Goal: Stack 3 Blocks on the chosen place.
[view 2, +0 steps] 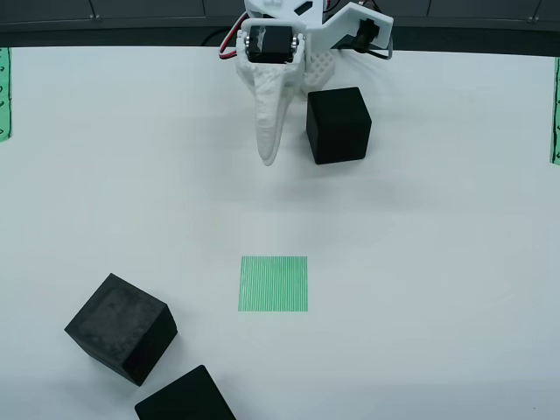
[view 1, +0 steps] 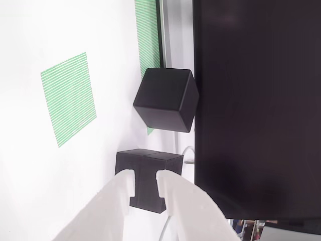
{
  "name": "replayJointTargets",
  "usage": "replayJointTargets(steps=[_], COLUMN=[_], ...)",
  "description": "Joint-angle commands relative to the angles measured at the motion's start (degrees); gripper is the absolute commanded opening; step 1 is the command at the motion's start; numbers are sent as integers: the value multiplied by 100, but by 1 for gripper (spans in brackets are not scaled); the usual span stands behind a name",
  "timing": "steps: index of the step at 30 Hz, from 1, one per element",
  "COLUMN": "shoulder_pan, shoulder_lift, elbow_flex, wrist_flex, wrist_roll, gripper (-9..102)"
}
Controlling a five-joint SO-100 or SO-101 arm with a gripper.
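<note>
In the view from above, my white gripper (view 2: 269, 156) hangs at the table's far edge, pointing toward the near side, with nothing between its fingers. One black block (view 2: 339, 124) stands just right of it, apart from it. Two more blocks (view 2: 122, 328) (view 2: 185, 398) sit at the near left. The green striped square (view 2: 274, 283) lies bare in the middle. In the view that rides on the gripper, the fingertips (view 1: 145, 175) stand a little apart. A seamed block (view 1: 148, 181) shows through the gap, farther off. Another block (view 1: 165, 100) and a green square (view 1: 69, 98) lie beyond.
Green striped strips lie at the left edge (view 2: 4, 92) and the right edge (view 2: 555, 109) of the white table in the view from above. A large black panel (view 1: 256, 100) takes up the right side of the view that rides on the gripper, with another green strip (view 1: 148, 35) beside it.
</note>
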Motion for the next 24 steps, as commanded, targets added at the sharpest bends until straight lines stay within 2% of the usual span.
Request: replayJointTargets(steps=[1,24], shoulder_pan=[-44,-316], shoulder_lift=[114,79], elbow_flex=[176,176], wrist_flex=[9,-44], wrist_roll=[9,-35], gripper=[1,2])
